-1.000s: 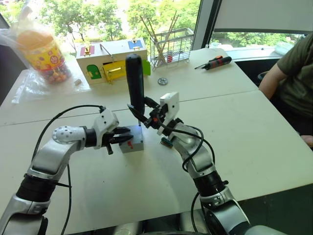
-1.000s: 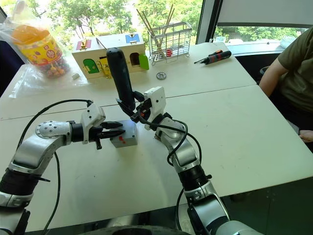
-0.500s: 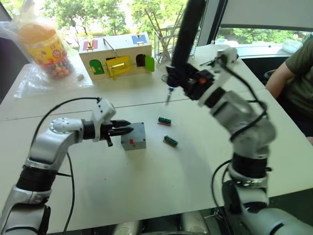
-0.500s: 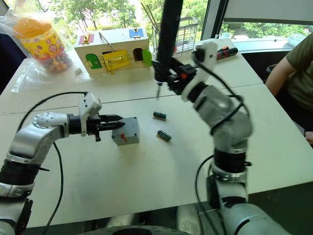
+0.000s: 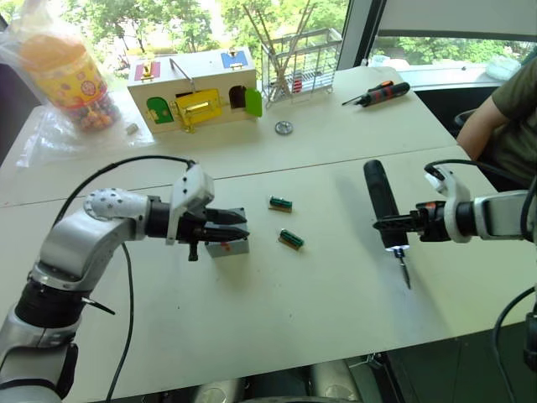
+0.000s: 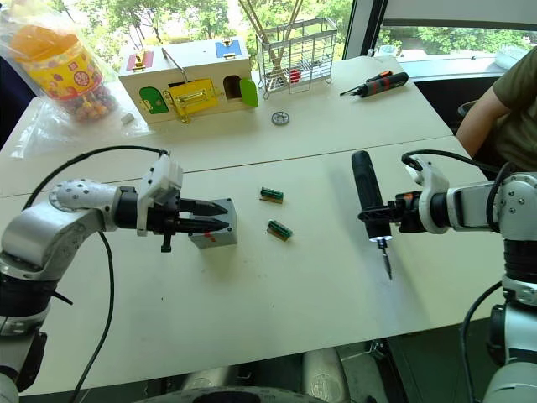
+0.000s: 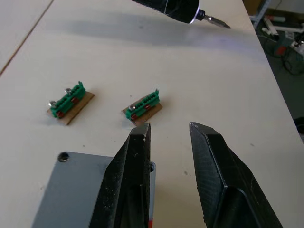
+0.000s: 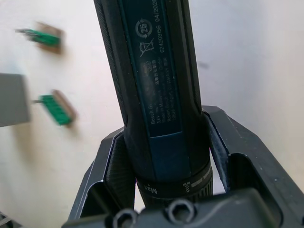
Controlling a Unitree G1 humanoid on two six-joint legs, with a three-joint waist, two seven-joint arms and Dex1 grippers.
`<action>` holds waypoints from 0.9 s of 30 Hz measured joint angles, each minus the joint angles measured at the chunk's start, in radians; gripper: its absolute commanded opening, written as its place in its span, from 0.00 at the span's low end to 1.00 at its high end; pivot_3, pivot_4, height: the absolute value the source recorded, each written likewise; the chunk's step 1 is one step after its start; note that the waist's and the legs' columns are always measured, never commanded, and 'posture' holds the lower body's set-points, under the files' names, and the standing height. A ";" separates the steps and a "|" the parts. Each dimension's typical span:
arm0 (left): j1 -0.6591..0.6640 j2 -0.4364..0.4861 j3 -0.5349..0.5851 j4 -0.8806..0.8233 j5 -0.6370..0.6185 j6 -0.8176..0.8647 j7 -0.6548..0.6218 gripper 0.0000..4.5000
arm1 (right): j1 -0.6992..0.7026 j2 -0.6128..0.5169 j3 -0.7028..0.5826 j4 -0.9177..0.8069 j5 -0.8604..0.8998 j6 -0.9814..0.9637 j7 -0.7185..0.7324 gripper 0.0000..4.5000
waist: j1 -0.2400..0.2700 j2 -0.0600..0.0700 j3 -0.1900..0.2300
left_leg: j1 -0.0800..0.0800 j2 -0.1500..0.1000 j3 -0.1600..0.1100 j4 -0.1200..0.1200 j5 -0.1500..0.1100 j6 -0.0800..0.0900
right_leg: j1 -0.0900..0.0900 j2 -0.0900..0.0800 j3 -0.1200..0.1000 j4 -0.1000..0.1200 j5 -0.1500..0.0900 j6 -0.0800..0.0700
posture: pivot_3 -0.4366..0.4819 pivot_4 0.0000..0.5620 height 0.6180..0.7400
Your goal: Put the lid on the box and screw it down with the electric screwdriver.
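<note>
The small grey box [image 5: 228,246] stands on the white table [image 5: 252,336], a red mark [image 6: 210,239] on its side. The flat grey lid [image 7: 71,190] lies on top of it, with a screw head [image 7: 63,156] at one corner. My left gripper [image 5: 233,227] is open and hovers over the box's near-right edge, nothing between its fingers [image 7: 137,156]. Far to the right, my right gripper [image 5: 394,223] is shut on the black electric screwdriver [image 5: 382,201]. The tool is held low over the table, its metal bit [image 5: 404,273] pointing toward the front edge.
Two green terminal blocks [image 5: 280,203] [image 5: 291,240] lie right of the box. At the back stand a wooden latch box [image 5: 193,92], a wire basket [image 5: 294,71], a candy jar [image 5: 67,75], a washer [image 5: 284,128] and an orange-and-black screwdriver [image 5: 379,92]. A person [image 5: 503,109] sits at the right.
My right arm has swung from above the box, up and out to the right, then down, carrying the screwdriver low over the table. The left gripper stays at the box.
</note>
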 measured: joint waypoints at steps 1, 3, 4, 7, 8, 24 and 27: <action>0.009 -0.002 -0.011 -0.003 0.003 -0.003 0.003 0.28 | -0.007 -0.008 0.032 0.014 -0.018 0.000 0.006 0.41 | -0.001 -0.001 0.000 | 0.000 0.000 0.000 0.000 0.000 0.000 | 0.000 0.000 0.000 0.000 0.000 0.000 | 0.48 0.27 1.00; 0.023 -0.015 -0.027 -0.006 0.006 -0.013 0.012 0.28 | -0.030 -0.013 0.094 0.052 -0.055 0.000 0.021 0.41 | 0.000 -0.001 0.001 | -0.002 0.000 0.000 0.000 0.000 0.000 | -0.002 0.000 0.000 0.001 0.000 0.000 | 0.48 0.27 1.00; 0.025 -0.023 -0.029 -0.007 0.009 -0.017 0.018 0.28 | -0.047 -0.014 0.112 0.068 -0.073 -0.001 0.035 0.41 | 0.002 -0.001 0.001 | -0.003 0.000 0.000 0.001 0.000 0.000 | -0.003 0.000 0.000 0.001 0.000 0.000 | 0.48 0.27 1.00; 0.034 -0.035 -0.031 -0.018 0.025 -0.027 0.037 0.28 | -0.091 -0.018 0.172 0.100 -0.125 -0.012 0.079 0.41 | 0.004 -0.002 0.001 | -0.003 0.000 0.000 0.002 0.000 0.000 | -0.003 0.000 0.000 0.001 0.000 0.000 | 0.48 0.27 1.00; 0.043 -0.036 -0.031 -0.020 0.030 -0.034 0.040 0.28 | -0.104 -0.019 0.193 0.106 -0.142 -0.016 0.094 0.41 | 0.004 -0.002 0.001 | -0.003 0.000 0.000 0.002 0.000 0.000 | -0.003 0.000 0.000 0.001 0.000 0.000 | 0.48 0.27 1.00; 0.010 0.038 0.041 0.163 0.086 -0.114 0.044 0.30 | -0.164 0.010 0.263 0.017 -0.383 -0.382 0.217 0.99 | 0.005 -0.003 0.002 | -0.006 -0.001 0.000 0.009 -0.001 0.001 | -0.004 0.001 -0.001 0.003 0.001 0.000 | 0.48 0.27 1.00; -0.033 0.071 0.094 0.281 0.107 -0.150 0.037 0.30 | -0.154 0.081 0.191 -0.141 -0.377 -0.517 0.242 0.99 | -0.001 -0.003 0.002 | -0.006 0.000 0.000 0.006 -0.001 0.001 | -0.006 0.001 -0.001 0.004 0.001 0.000 | 0.48 0.27 1.00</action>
